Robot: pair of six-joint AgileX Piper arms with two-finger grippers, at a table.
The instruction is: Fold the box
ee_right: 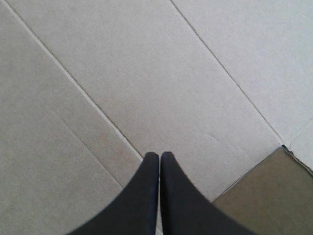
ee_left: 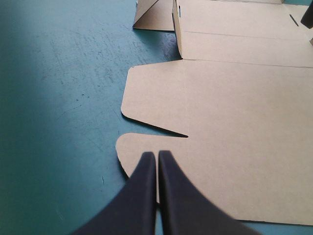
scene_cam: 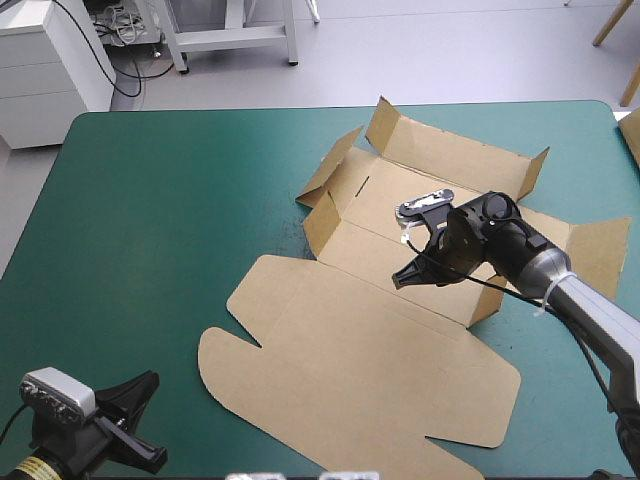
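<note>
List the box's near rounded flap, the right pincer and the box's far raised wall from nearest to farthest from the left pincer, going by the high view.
From the left pincer:
1. Rounded flap, flat at the near left corner of the box.
2. Right pincer, over the box's middle.
3. Far raised wall, toward the far edge of the table.

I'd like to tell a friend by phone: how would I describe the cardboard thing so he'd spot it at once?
On the teal-green table, right of the middle, lies the box, a cut sheet of brown board under the right pincer. Unlike the black pincer, it is broad and brown, flat with rounded tabs on the near side, with short walls raised at the far side.
</note>
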